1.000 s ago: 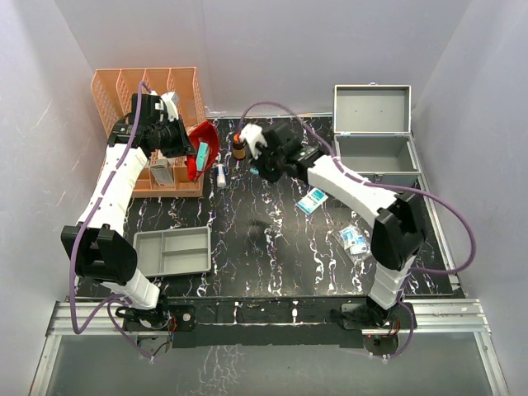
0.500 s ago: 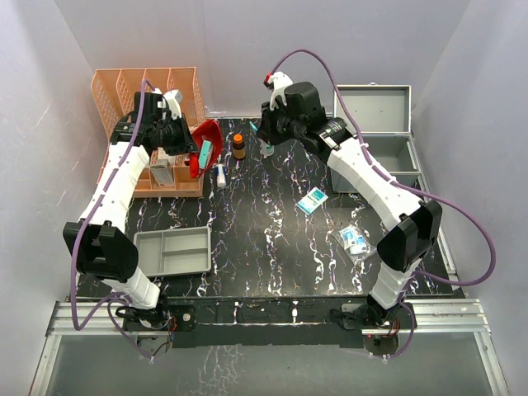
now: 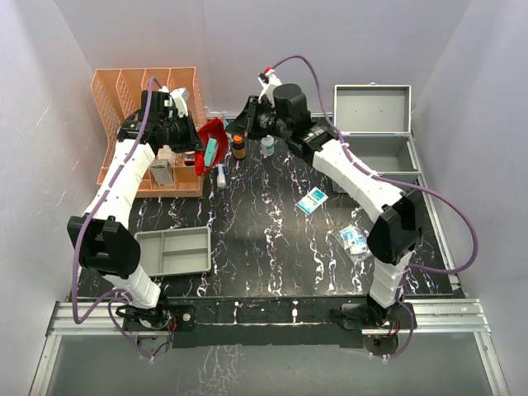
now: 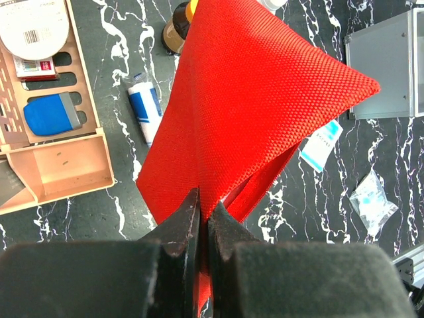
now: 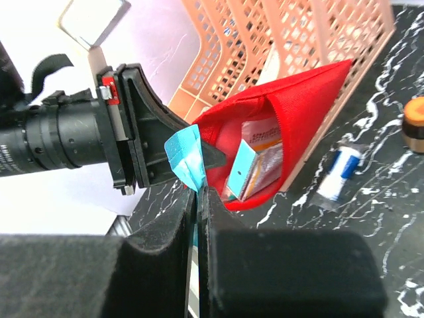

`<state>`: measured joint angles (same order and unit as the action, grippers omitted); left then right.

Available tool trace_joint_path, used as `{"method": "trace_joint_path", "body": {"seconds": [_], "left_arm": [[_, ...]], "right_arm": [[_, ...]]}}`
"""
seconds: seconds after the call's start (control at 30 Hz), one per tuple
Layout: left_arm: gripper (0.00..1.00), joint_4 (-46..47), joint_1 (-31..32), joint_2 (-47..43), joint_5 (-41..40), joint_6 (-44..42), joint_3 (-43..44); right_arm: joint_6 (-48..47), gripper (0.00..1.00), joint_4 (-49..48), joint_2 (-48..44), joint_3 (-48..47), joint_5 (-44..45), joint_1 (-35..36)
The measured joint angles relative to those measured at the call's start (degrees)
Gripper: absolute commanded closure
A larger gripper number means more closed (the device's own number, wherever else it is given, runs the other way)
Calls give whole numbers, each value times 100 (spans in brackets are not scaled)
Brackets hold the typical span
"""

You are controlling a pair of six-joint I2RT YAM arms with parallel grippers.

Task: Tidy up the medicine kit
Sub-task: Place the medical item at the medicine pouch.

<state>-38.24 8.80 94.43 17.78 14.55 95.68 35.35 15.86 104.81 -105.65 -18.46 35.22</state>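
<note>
My left gripper (image 4: 204, 212) is shut on the lower edge of a red fabric pouch (image 4: 258, 99) and holds it above the table, its mouth towards the right arm. In the top view the pouch (image 3: 214, 132) hangs beside the left gripper (image 3: 196, 153). My right gripper (image 5: 199, 192) is shut on a thin teal sachet (image 5: 185, 159), right at the pouch's open mouth (image 5: 291, 106). Small medicine boxes (image 5: 255, 165) show inside the pouch. In the top view the right gripper (image 3: 236, 128) is just right of the pouch.
On the table lie a brown bottle with an orange cap (image 3: 238, 147), a blue-and-white tube (image 3: 221, 175), a small white bottle (image 3: 267, 146), a teal packet (image 3: 312, 200) and a clear bag (image 3: 355, 240). An orange basket (image 3: 153, 91), a grey tray (image 3: 173, 252) and an open grey case (image 3: 373, 136) stand around.
My right arm rose from beside the brown bottle and swung left with the teal sachet to the pouch's mouth. My left gripper shifted the pouch slightly right.
</note>
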Motion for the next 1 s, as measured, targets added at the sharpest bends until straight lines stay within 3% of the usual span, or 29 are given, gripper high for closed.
{"method": "trace_joint_path", "body": {"seconds": [0.33,1.0], "left_arm": [[100,72,33,0,4,31,0],[100,92,42,0,70,87,0]], "right_arm": [[424,100,-109,645,-17,-79,409],[118,100,136,1657,-1051,363,131]]}}
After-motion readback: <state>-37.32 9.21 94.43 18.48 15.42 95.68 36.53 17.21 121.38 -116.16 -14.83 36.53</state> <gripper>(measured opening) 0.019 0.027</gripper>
